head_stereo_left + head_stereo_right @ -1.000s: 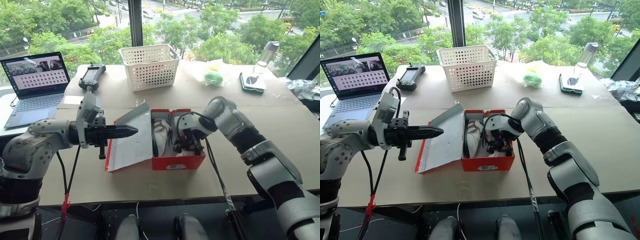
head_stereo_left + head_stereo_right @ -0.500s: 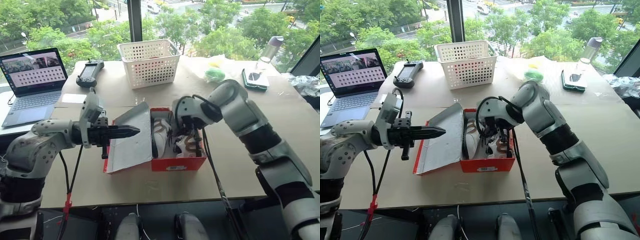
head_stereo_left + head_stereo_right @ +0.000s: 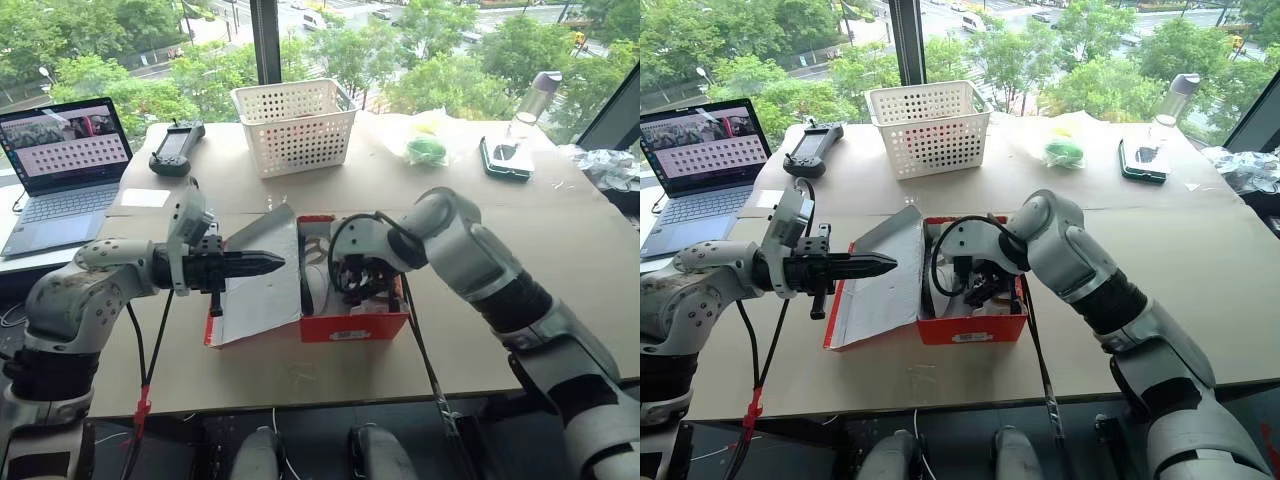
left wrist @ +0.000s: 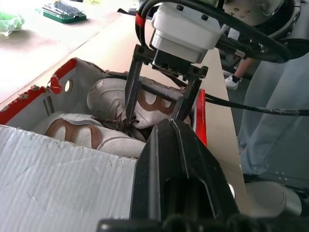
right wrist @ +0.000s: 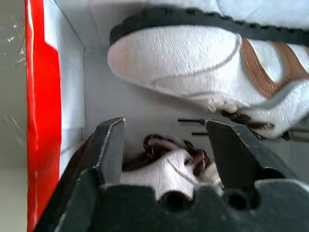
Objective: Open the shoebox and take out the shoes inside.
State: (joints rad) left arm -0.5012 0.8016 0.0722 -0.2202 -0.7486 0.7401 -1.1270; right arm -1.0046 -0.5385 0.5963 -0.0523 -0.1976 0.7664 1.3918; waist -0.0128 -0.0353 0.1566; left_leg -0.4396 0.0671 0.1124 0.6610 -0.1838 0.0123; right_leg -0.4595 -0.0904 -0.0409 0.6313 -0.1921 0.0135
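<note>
Two white-and-grey sneakers (image 4: 116,116) lie inside the red cardboard shoebox (image 3: 355,325); I lower my right gripper's (image 5: 164,145) spread, empty fingers squarely astride one, left gripper (image 3: 262,264) shut, empty.

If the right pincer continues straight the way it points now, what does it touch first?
Most likely the laced top of the shoe lying between its open fingers: the right pincer points down into the red shoebox. The second shoe lies farther along. Depth is hard to judge here.
</note>
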